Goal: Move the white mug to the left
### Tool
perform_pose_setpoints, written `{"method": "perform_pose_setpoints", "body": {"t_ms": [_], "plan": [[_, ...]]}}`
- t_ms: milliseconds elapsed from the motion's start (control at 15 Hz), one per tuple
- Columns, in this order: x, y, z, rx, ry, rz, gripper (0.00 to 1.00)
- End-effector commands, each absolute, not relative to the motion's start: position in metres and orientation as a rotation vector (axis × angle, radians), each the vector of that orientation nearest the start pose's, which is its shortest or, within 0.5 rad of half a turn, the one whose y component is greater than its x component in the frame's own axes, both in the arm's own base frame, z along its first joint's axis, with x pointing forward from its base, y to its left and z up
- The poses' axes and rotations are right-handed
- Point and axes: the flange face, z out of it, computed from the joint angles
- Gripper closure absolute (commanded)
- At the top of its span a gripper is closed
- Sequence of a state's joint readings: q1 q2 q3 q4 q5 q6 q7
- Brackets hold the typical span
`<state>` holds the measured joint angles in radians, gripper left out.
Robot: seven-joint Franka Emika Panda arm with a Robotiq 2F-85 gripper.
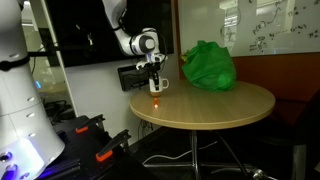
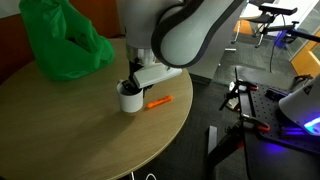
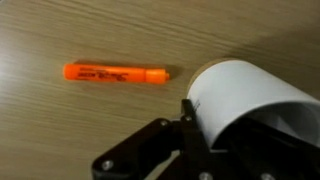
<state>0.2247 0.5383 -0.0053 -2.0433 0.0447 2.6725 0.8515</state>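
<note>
Arm: the Franka arm (image 1: 120,30) is brought down from above over the table, wrist turned downward, gripper (image 2: 131,86) set at the rim of the white mug (image 2: 130,98).
Pincer: it is drawn in narrowly on the mug's wall; one dark finger (image 3: 190,115) is seen pressed against the outside in the wrist view, and the other finger is hidden.
Mug: it is placed upright close to the table's edge; whether its base touches the wood cannot be told.
Marker: an orange marker (image 3: 115,73) is laid flat just beside the mug, apart from it, toward the edge.
Surface: a round, light wooden table (image 2: 80,125) is shown in both exterior views.
Bag: a green bag (image 1: 208,65) is set further in on the table, apart from the mug.
Room: a dark screen (image 1: 85,30) is seen behind the arm.
Open room: bare wood is left across the table's middle (image 1: 215,105).
</note>
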Motion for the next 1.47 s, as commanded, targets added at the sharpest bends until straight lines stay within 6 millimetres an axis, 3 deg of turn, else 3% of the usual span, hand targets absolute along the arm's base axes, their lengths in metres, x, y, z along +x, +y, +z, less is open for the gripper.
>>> {"method": "perform_pose_setpoints", "body": {"t_ms": [0, 400, 533, 733, 867, 1133, 1400], "plan": [[0.577, 0.134, 0.190, -2.917, 0.950, -0.145, 0.98], [0.565, 0.134, 0.175, -2.911, 0.937, -0.248, 0.98], [0.563, 0.132, 0.172, -2.903, 0.960, -0.263, 0.64], [0.566, 0.129, 0.183, -2.879, 0.969, -0.298, 0.42], [0.569, 0.122, 0.199, -2.852, 0.983, -0.284, 0.27], [0.577, 0.101, 0.252, -2.785, 1.029, -0.144, 0.01], [0.576, 0.061, 0.307, -2.832, 1.011, 0.099, 0.00]]}}
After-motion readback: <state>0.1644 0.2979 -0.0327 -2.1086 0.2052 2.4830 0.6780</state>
